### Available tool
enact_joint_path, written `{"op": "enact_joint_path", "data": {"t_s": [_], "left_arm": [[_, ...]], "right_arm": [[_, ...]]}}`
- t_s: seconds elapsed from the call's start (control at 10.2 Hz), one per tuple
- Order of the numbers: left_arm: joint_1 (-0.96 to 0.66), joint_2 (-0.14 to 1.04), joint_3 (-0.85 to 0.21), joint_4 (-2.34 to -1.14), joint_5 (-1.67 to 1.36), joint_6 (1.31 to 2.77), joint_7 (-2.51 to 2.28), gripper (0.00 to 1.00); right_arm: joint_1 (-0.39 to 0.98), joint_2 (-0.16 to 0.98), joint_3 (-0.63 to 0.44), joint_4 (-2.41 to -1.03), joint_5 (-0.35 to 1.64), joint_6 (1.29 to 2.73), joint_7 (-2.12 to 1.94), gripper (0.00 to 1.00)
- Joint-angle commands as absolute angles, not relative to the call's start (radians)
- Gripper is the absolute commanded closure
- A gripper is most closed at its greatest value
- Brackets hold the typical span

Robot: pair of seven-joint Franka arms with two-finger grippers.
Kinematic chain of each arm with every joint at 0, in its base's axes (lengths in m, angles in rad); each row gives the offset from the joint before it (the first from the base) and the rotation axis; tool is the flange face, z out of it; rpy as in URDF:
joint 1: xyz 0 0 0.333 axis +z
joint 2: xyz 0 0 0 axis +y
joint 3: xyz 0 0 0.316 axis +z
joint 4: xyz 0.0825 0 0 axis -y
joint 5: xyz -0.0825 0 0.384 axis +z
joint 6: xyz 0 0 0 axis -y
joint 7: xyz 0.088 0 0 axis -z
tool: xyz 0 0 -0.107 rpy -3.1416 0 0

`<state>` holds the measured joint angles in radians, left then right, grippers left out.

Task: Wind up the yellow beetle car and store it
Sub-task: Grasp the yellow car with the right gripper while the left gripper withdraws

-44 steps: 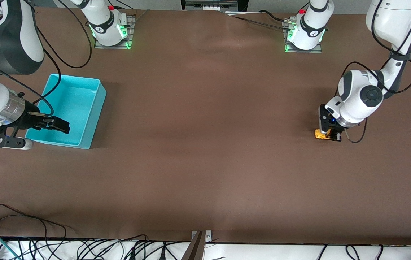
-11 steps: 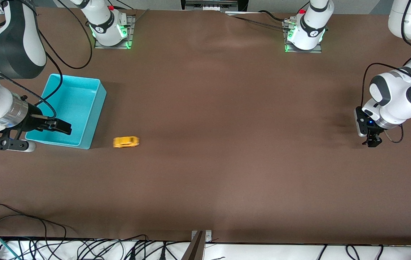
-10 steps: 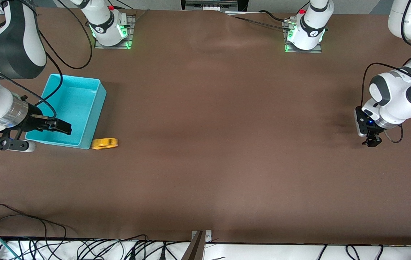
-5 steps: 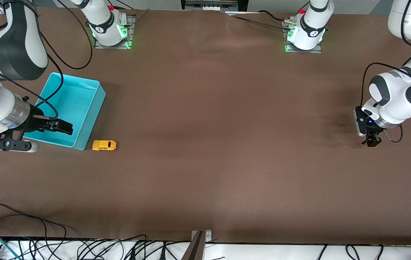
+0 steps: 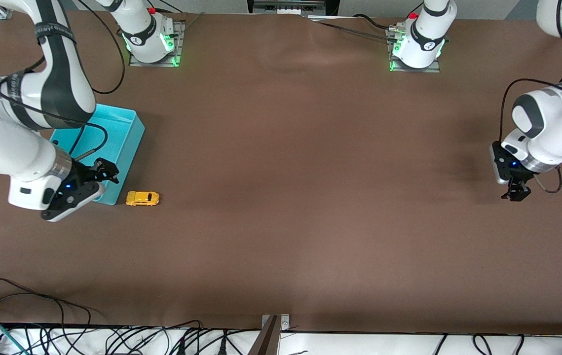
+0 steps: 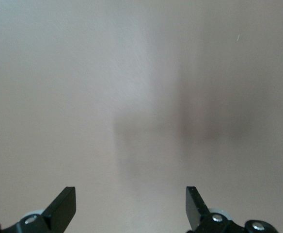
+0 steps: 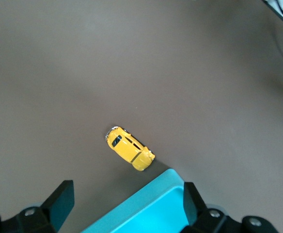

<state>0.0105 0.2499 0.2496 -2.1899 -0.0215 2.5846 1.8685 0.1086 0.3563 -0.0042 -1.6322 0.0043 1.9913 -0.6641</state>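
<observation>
While both arms hang above a brown table (image 5: 281, 197), neither grips anything. The right gripper (image 5: 105, 172) hovers over the near corner of the turquoise bin (image 5: 130, 130), its jaws spread wide and empty, as the right wrist view confirms. The yellow beetle car (image 5: 142, 198) sits upright on the table just beside that same bin corner, apart from the bin and untouched, lying lengthwise along the table. The left gripper (image 5: 517, 191) is in motion well away from the bin, over bare table at the left arm's end, jaws also wide open and empty. Dark cables (image 5: 39, 315) trail along the table edge closest to the front camera.
</observation>
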Motion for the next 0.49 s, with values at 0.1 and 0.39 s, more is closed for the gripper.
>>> {"op": "enact_joint_path", "data": {"t_s": [0.1, 0.39], "left_arm": [[-0.052, -0.024, 0.256, -2.23, -0.044, 2.413, 1.893, 0.0], [-0.081, -0.139, 0.252, -2.2, -0.046, 2.354, 1.887, 0.0]], "right_arm": [[0.107, 0.368, 0.008, -1.793, 0.021, 2.118, -1.037, 0.0], [0.107, 0.463, 0.008, -1.838, 0.021, 2.288, -1.381, 0.0]]}}
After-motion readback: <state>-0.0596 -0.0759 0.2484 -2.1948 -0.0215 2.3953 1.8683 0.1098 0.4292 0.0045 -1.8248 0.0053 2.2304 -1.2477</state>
